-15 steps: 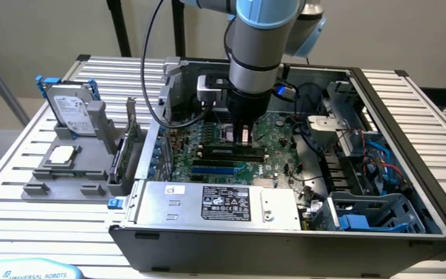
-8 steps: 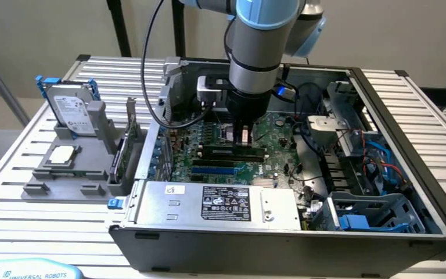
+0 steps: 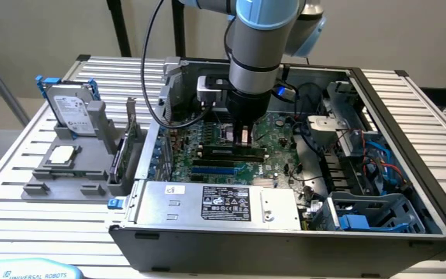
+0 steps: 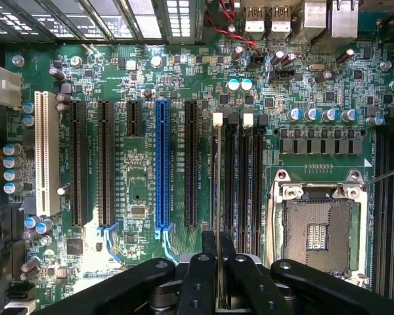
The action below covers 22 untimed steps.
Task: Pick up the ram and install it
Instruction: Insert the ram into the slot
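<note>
Jaws (image 4: 218, 272) clamped narrow on the ram (image 4: 217, 197), held edge-on and upright over the motherboard (image 4: 144, 190) inside the open PC case (image 3: 409, 116). Ram sits in line with the black memory slots (image 4: 243, 190), beside the empty CPU socket (image 4: 318, 230).

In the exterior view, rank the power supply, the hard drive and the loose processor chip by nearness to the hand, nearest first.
1. Power supply, inside the case, just in front of the hand.
2. Processor chip, on the grey holder to the exterior view's left.
3. Hard drive, upright at that holder's back; nearly level with the chip, a close call.
</note>
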Available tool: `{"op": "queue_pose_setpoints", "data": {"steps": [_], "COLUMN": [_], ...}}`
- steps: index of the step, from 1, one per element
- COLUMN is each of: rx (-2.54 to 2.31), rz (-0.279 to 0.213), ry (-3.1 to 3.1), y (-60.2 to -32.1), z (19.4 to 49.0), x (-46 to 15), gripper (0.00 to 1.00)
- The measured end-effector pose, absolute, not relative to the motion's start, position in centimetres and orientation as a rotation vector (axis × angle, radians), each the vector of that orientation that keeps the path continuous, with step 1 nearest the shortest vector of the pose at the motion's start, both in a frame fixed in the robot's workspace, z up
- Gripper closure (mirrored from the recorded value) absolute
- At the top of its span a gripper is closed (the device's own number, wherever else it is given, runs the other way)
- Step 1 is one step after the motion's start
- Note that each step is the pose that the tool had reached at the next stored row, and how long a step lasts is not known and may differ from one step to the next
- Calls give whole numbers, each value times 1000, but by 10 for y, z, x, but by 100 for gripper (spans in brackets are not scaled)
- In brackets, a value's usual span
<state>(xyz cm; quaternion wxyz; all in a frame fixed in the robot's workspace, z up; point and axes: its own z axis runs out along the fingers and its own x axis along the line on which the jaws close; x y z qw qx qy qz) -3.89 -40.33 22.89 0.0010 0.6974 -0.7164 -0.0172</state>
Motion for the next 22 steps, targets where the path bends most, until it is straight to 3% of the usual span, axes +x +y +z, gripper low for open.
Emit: {"op": "queue_pose_setpoints", "data": {"steps": [22], "rx": [2186], "rz": [-55], "ry": [-2256], "y": [-403], "z": [227], "x": [-40], "gripper": [87]}}
